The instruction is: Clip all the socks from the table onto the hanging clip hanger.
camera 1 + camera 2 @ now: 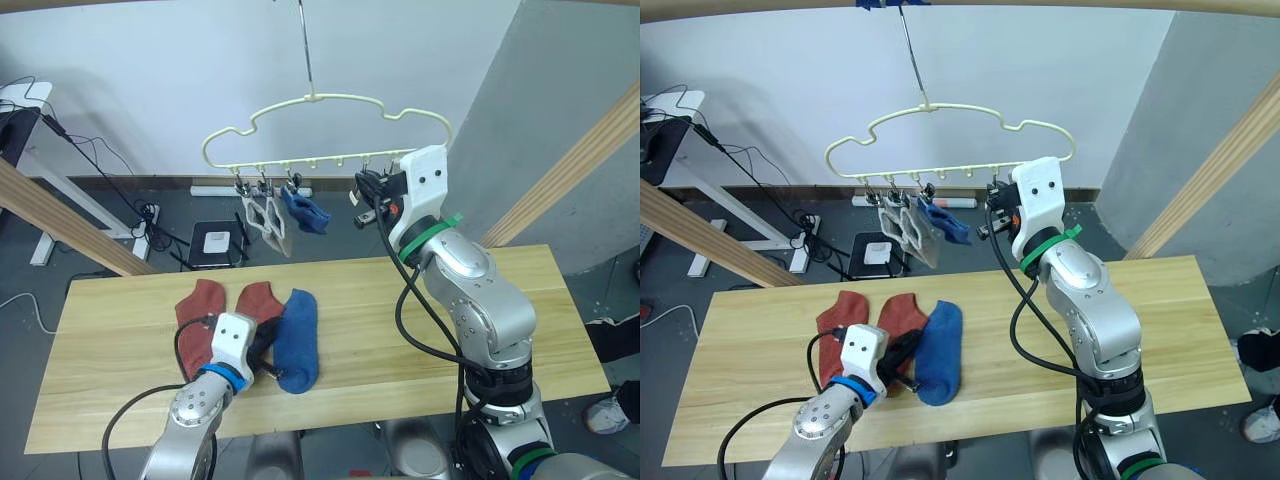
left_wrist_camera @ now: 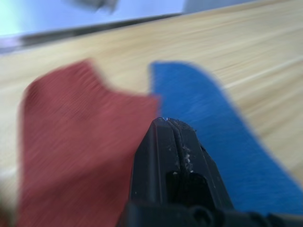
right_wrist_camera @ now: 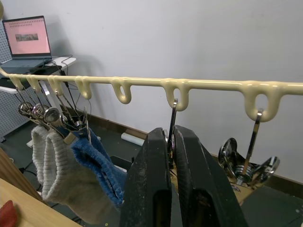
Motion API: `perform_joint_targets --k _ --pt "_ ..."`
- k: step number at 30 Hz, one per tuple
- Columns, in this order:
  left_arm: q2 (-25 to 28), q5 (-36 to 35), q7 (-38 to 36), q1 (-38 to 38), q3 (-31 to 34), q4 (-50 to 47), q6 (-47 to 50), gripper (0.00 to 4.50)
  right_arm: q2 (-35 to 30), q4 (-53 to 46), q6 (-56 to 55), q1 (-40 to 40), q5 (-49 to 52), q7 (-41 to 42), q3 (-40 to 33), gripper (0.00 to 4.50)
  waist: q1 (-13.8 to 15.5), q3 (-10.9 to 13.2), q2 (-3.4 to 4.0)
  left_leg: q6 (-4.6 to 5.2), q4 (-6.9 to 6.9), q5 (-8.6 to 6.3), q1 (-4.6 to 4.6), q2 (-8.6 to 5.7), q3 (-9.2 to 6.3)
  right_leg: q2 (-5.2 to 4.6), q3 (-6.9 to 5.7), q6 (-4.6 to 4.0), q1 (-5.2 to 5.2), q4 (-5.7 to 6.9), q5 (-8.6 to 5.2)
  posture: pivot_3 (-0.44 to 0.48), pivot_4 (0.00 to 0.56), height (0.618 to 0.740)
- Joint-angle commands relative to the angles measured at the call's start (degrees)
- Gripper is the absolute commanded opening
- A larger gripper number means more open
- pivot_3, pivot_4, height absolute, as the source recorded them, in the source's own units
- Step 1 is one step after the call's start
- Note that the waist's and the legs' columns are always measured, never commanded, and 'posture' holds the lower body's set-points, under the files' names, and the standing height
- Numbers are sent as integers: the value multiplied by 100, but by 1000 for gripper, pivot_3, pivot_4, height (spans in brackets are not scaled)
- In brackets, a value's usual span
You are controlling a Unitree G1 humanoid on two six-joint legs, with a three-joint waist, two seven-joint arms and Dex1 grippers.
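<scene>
The left arm reaches low and forward, its left gripper [image 2: 173,124] pointing ahead with both black fingers pressed together. The right arm is bent at the elbow and raised high, forearm angled up and to the left; the right gripper [image 3: 171,135] has its fingers nearly together.

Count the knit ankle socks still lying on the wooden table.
3. A rust-red knit sock lies furthest to the robot's left, a second rust-red sock is beside it, and a blue knit sock lies next on the light plank table.
</scene>
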Motion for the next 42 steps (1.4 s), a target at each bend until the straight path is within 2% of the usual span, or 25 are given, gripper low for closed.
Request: perform_joint_targets --k 1,2,5,10,18,19,23,28,33,38,42 --pt "-115 -233 111 74 282 -40 244 30 8 -200 -102 -1 47 29 42 0 -1 0 -1 0 1 0 0 0 0 0 0 0 0 0 0 -205 290 740" --pt "-107 -255 111 77 352 -15 269 30 7 -201 -101 -1 48 28 42 0 -1 0 -1 0 1 0 0 0 1 0 1 0 0 0 0 -205 290 740" --pt "-63 -218 160 76 500 40 341 599 0 -203 -97 2 47 32 47 0 -1 0 -1 0 1 0 0 -2 0 0 1 0 0 0 0 -205 290 740" --pt "-78 -73 534 35 768 322 607 2073 -2 -212 -88 1 45 25 41 0 -1 0 -1 0 1 0 0 -4 1 0 1 0 0 0 0 -205 292 740" --pt "46 32 407 -3 787 328 428 4331 9 -193 -100 -3 43 16 42 0 0 -2 -1 -1 1 0 1 -2 0 0 0 0 1 1 0 -204 291 740" --pt "57 66 443 -4 802 326 391 4463 11 -183 -110 -8 40 16 44 0 -1 -2 -1 -1 1 0 1 -2 -1 0 0 0 1 1 0 -202 289 740" --pt "119 283 808 -11 1026 565 536 4463 23 -160 -143 -13 28 8 49 0 1 -3 -1 -1 1 0 1 1 1 -2 1 0 0 -1 0 -201 288 740" --pt "176 280 744 -25 985 585 367 4463 27 -139 -161 -12 26 12 65 0 -1 -17 0 0 0 0 2 1 1 0 1 0 1 0 0 -200 288 740" --pt "191 368 646 -31 895 286 -343 4463 20 -151 -166 0 23 10 73 0 1 -18 -1 -1 0 0 2 3 1 -1 1 0 0 -1 0 -201 287 740" --pt "45 -199 -71 7 630 -139 -716 4463 -3 -160 -168 8 20 5 65 0 3 -18 -2 -1 -1 0 -1 9 2 -4 1 0 1 -6 0 -201 287 740" --pt "3 -466 -576 88 109 -401 -314 4463 -14 -157 -167 7 20 11 85 0 0 -18 -2 -1 -3 0 -2 10 3 -4 1 0 1 -10 0 -201 287 740"
